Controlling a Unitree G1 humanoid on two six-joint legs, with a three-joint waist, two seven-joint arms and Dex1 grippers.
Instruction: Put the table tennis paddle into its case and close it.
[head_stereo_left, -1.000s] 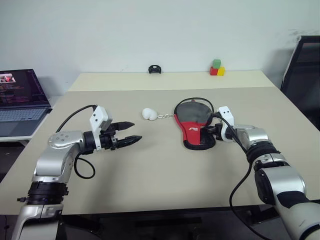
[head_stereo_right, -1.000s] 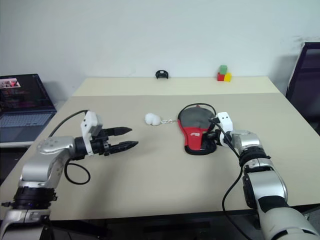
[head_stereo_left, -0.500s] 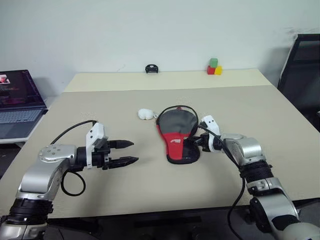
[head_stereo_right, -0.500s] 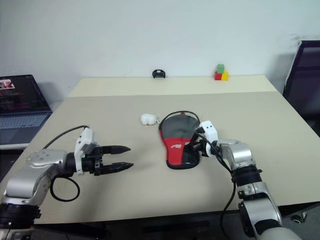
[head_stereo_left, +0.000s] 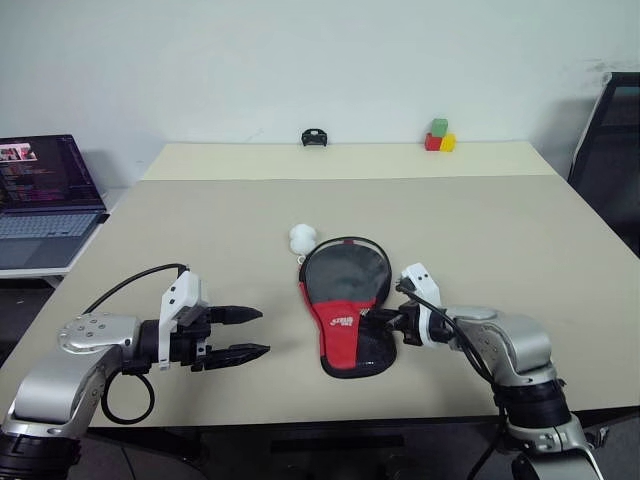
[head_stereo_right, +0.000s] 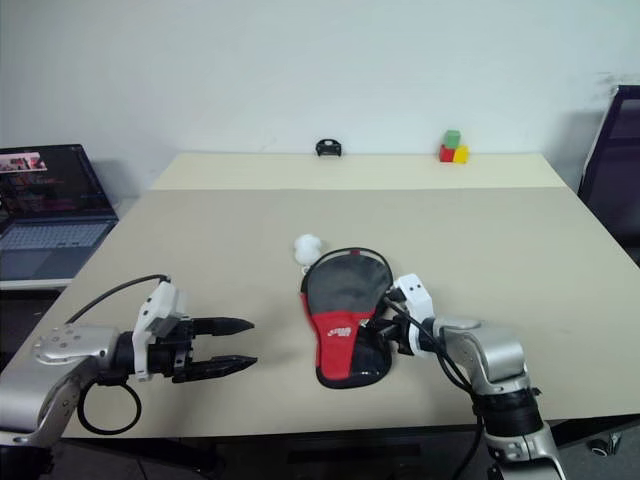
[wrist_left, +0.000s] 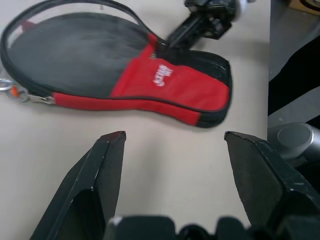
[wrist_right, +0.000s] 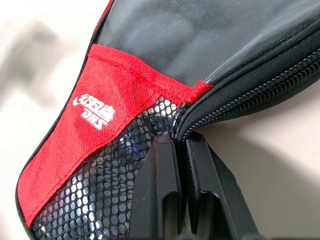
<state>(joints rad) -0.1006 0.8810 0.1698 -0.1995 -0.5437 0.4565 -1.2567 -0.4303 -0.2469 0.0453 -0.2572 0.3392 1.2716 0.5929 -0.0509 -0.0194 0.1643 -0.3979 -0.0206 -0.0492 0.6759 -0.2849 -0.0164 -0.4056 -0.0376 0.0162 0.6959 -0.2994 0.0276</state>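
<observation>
The case (head_stereo_left: 341, 322) lies flat on the table, a black pouch with a red panel, a white logo and a mesh pocket (wrist_right: 105, 190). Its zipper rim (wrist_left: 75, 6) stands open around the round end, where a round black face (wrist_left: 75, 50) shows inside, apparently the table tennis paddle; the handle is hidden. My right gripper (head_stereo_left: 386, 322) is shut on the case's zipper edge (wrist_right: 240, 85) at its narrow end. My left gripper (head_stereo_left: 264, 331) hangs open just left of the case, nothing between its fingers (wrist_left: 107, 160).
A white ball (head_stereo_left: 303, 237) on a short chain lies at the case's round end. At the table's far edge sit a small black object (head_stereo_left: 315, 137) and coloured blocks (head_stereo_left: 438, 138). A laptop (head_stereo_left: 40, 200) stands to the left, a dark chair (head_stereo_left: 610, 140) to the right.
My right gripper has dragged the case, with the white ball trailing, toward me and leftward across the table. My left gripper has drawn back, still open.
</observation>
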